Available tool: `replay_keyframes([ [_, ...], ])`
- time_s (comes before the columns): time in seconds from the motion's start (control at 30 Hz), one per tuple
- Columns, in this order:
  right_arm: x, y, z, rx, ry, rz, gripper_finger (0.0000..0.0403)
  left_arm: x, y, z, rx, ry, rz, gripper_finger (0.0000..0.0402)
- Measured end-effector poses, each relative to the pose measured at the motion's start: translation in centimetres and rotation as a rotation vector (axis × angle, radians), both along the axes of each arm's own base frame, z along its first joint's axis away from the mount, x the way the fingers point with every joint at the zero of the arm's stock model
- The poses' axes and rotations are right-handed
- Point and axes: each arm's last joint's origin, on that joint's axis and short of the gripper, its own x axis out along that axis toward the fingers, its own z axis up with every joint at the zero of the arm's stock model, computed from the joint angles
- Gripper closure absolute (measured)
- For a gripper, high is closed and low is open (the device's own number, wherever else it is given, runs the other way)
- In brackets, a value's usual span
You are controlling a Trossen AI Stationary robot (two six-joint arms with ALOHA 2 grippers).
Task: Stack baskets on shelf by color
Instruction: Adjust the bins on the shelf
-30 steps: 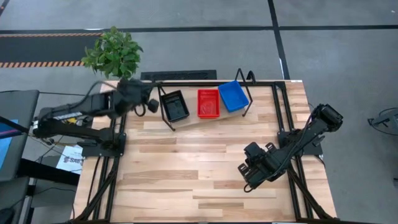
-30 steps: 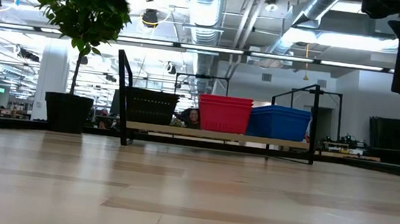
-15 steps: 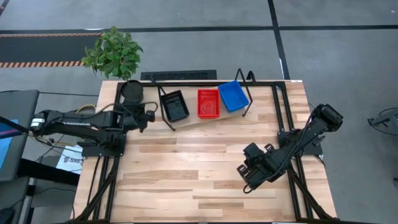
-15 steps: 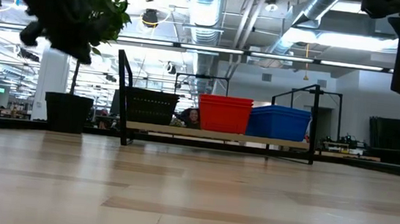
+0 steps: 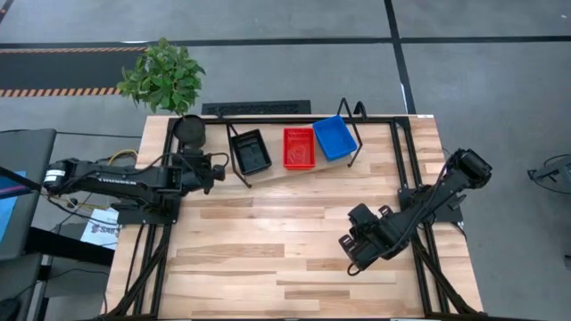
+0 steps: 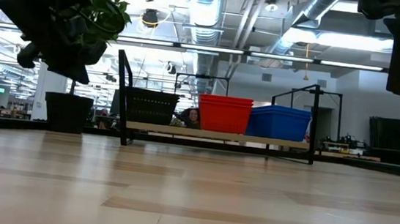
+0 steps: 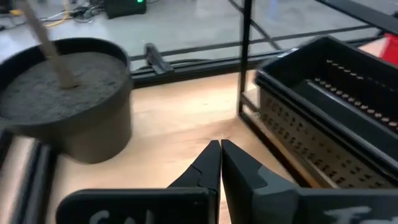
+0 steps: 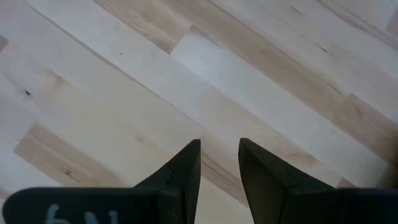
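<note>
My left hand (image 5: 214, 169) has just swung down and back from the shelf (image 5: 350, 150), and now hangs low over the bench (image 5: 268, 232) between the plant pot (image 5: 188, 131) and the black basket stack (image 5: 251, 151), fingers pressed together and holding nothing. My right hand (image 5: 350, 256) hasn't budged: it hovers over bare wood near the front right, fingers a little apart, empty too. On the shelf the black stack, the red stack (image 5: 299, 148) and the blue stack (image 5: 335, 137) sit side by side, the blue one skewed at an angle. No loose baskets show on the bench, so I'd say sorting is finished and my left hand is about to move in toward the black stack.
</note>
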Motion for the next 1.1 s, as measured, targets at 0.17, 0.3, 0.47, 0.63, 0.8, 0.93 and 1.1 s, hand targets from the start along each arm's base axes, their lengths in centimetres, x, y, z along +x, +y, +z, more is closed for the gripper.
replay_keyframes([
  [0.17, 0.2, -0.3, 0.0, -0.002, 0.003, -0.006, 0.0269, 0.1, 0.3, -0.6, 0.001, -0.006, -0.020, 0.0402],
  [0.3, 0.2, -0.3, 0.0, -0.003, 0.004, -0.004, 0.0269, 0.1, 0.6, -0.5, 0.011, -0.006, -0.007, 0.0402],
  [0.47, 0.2, -0.3, 0.0, -0.002, 0.004, -0.005, 0.0269, 0.8, 1.0, -0.2, 0.036, -0.001, -0.043, 0.0402],
  [0.63, 0.2, -0.3, 0.0, -0.001, 0.002, -0.007, 0.0269, 1.3, 1.6, -1.0, 0.031, 0.085, -0.059, 0.0402],
  [0.8, 0.2, -0.3, 0.0, -0.002, 0.003, -0.006, 0.0269, 2.3, 1.8, -1.1, 0.087, 0.183, -0.155, 0.0402],
  [0.93, 0.2, -0.2, 0.0, -0.002, 0.003, -0.003, 0.0269, 2.7, 1.8, -1.3, 0.131, 0.263, -0.215, 0.0402],
  [1.1, 0.2, -0.2, 0.0, -0.002, 0.003, -0.003, 0.0269, 2.4, 1.7, -2.8, 0.159, 0.291, -0.339, 0.0402],
])
